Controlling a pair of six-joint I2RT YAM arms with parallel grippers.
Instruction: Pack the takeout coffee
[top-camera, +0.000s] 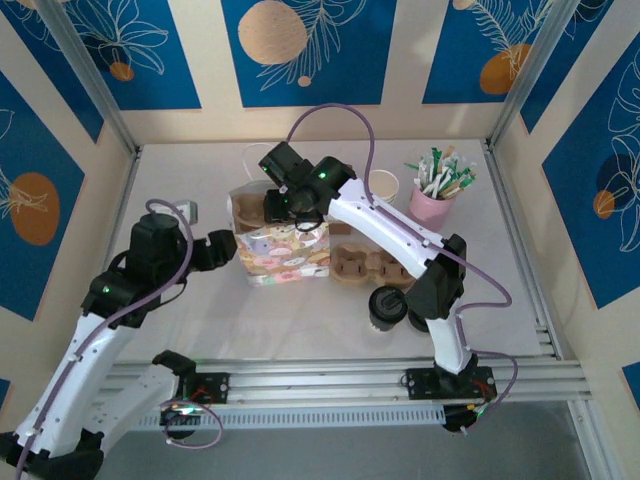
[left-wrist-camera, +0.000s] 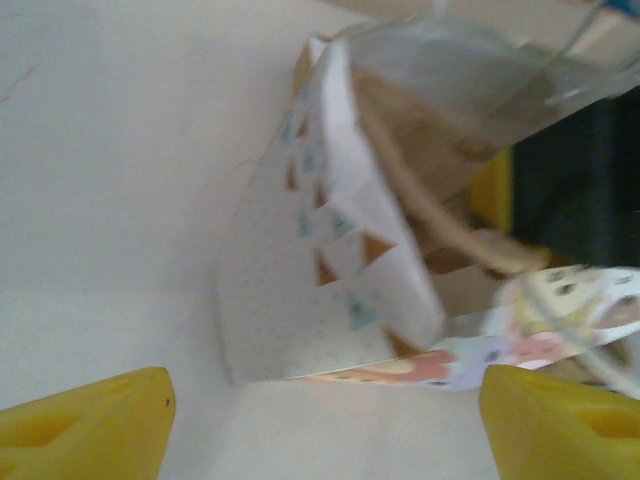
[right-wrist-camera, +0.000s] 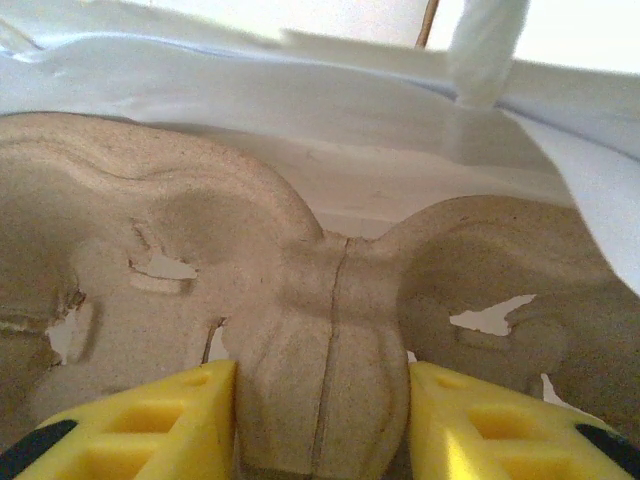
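**Seating cup tray in bag, coffee not yet packed**

Clamping right gripper on the middle rib of the cup tray, one yellow finger each side. Holding it high betw. the pale inner walls of the gift bag.

Keeping left gripper spread wide and empty, just beside the bag's left end. Can't tell if touching; looks apart.

Leaving the coffee upright, lid on, out on the table, right of the bag and close by the right arm's elbow. Well outside the bag, so prob. at the tray step w/ the cup step to come.

Next move, as judged:
- Settle tray flat on bag floor, let go, lift straight up.
- Then fetch coffee and drop it into a tray pocket.
- Calls for a level tray, a bag mouth held open, a vertical exit.

Edges & room:
- Tight inside the bag: soft walls close on both sides of the tray, handle hanging near the top edge. Easy to snag.
- Crowded right of bag: another tray just beside it, coffee near that.
- Farther back: white cup and pink cup of sticks.
- Open table in front of bag and to its left. Best lane for left arm.
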